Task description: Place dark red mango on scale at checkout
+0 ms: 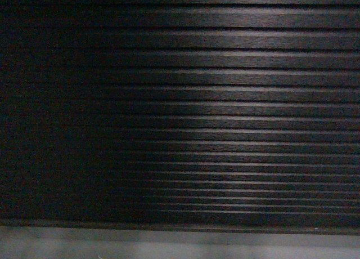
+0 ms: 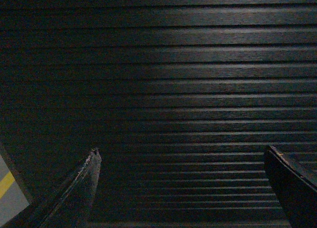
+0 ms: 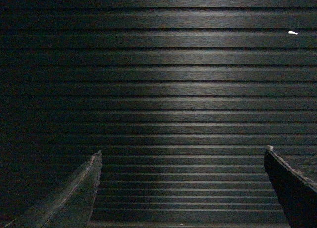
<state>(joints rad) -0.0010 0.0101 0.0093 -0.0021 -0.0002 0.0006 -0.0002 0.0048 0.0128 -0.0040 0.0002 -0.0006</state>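
Both arms are held close up against the front of the checkout (image 1: 225,112). The left gripper (image 2: 182,156) has its two dark, wedge-shaped fingers spread wide, with nothing between them but the panel behind; one fingertip (image 2: 93,161) looks worn and scuffed along its edge. The right gripper (image 3: 182,156) stands the same way — fingers far apart, holding nothing, the tips tapering to blunt points.

Beyond both, the checkout front fills each view: a dark brown-black panel of horizontal ribs, with a fine brushed grain that catches a soft band of light across its middle and falls off into shadow on the left. A small white fleck (image 3: 292,32) sits on one rib, up and to the right of the right gripper.

Under the panel's lower edge runs a pale grey plinth (image 1: 169,245). At the lower left of the left wrist view, beside the panel's edge, a patch of grey floor (image 2: 14,200) shows with a yellow stripe (image 2: 6,183).

The mango and the scale are in none of the views.
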